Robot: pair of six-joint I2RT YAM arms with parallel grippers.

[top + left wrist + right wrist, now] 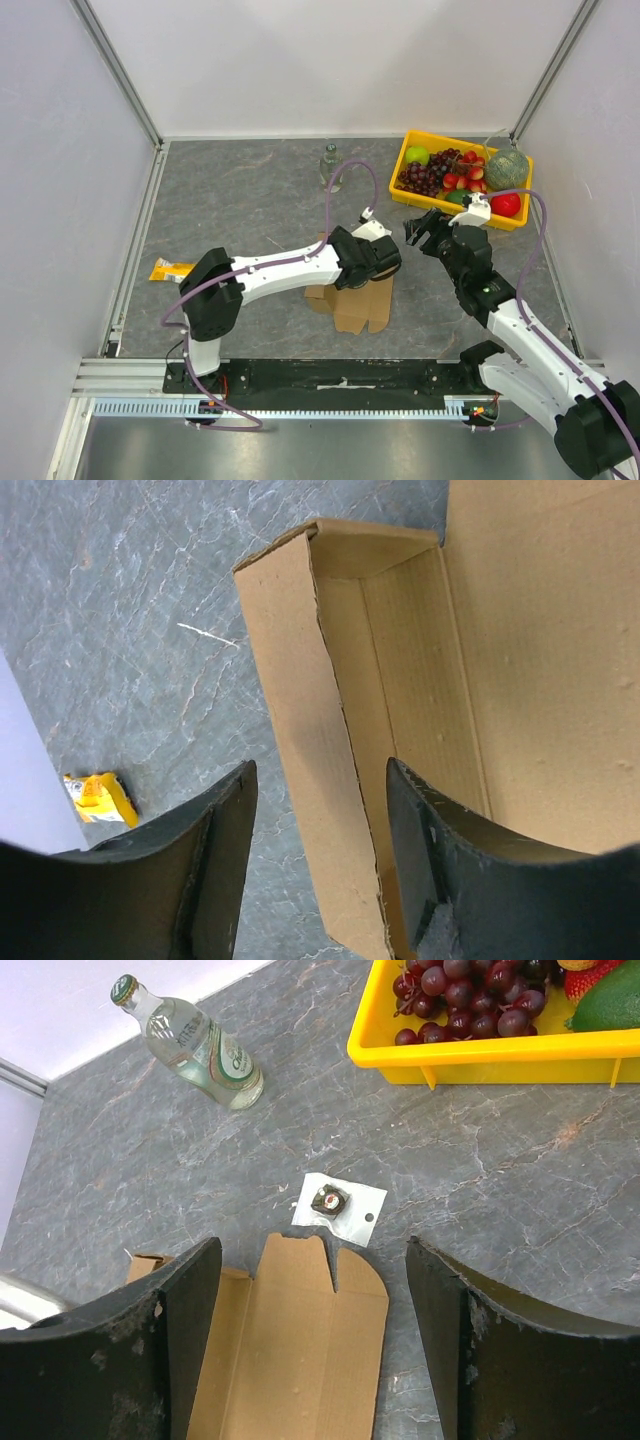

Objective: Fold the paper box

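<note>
The paper box (352,303) is brown corrugated cardboard, partly formed, lying in the middle of the table under my left arm. In the left wrist view one long side wall (300,710) stands up, with an end wall raised behind it and the floor (420,680) to its right. My left gripper (383,258) is open, and its fingers (225,860) straddle that side wall without pressing it. My right gripper (420,232) is open and empty, hovering to the right of the box over a flat rounded flap (300,1330).
A yellow tray (420,195) of fruit stands at the back right, also in the right wrist view (480,1048). A glass bottle (330,165) lies behind the box. A small plastic bag (338,1202) lies past the flap. A yellow packet (172,268) lies at the left.
</note>
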